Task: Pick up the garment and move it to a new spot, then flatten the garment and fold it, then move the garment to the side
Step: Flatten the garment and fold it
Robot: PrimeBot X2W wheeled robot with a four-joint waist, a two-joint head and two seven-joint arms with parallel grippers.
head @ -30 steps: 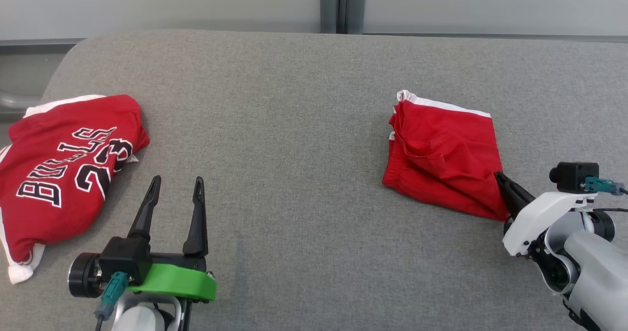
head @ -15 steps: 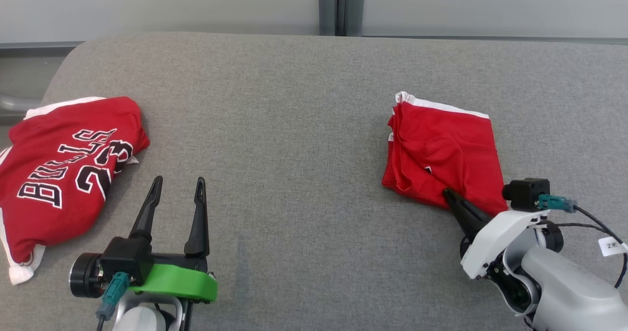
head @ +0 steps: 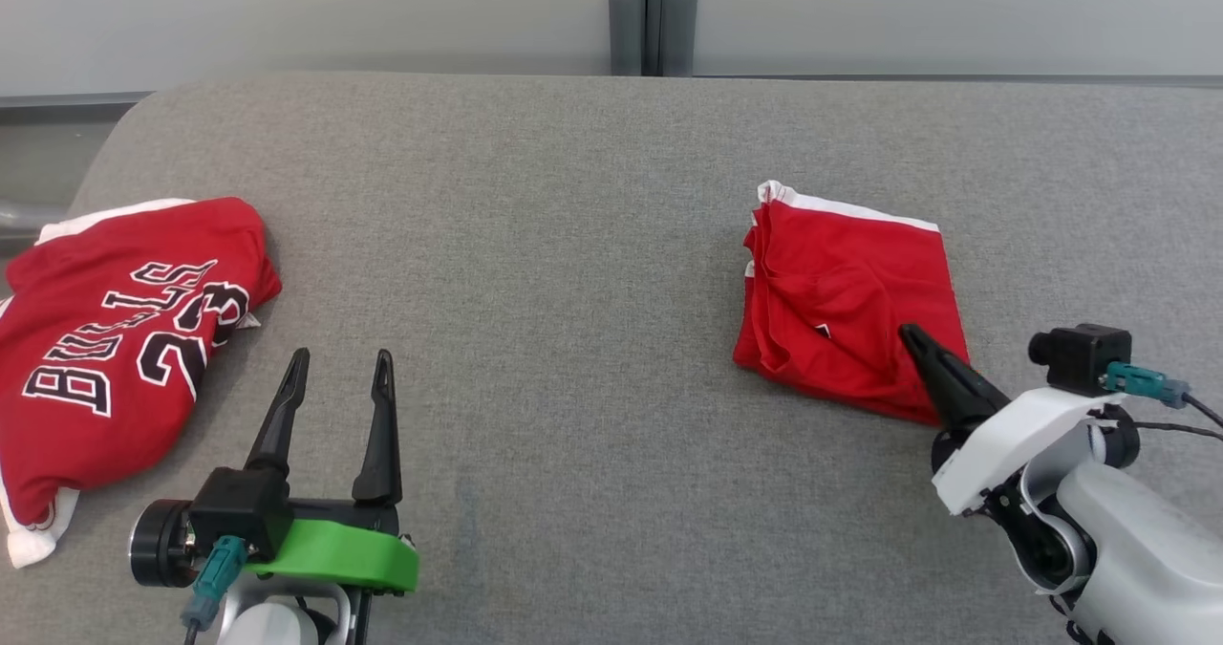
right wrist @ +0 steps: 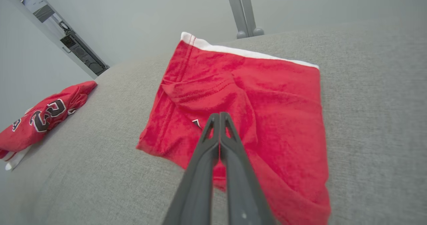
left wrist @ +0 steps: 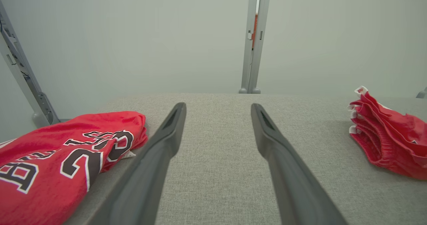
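Red garment (head: 850, 311), white band along far edge, folded to rumpled square, flat on grey surface (head: 573, 291), right side.

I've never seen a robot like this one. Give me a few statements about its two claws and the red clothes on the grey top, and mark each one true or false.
1. The left claw is open, with nothing between its two prongs. True.
2. The right claw is spread wide open. False: it is shut, with its tip over the folded red shorts.
3. The jersey printed with BULLS 23 lies on the robot's left side. True.
4. The two red garments are touching each other. False: a broad stretch of bare grey surface lies between them.
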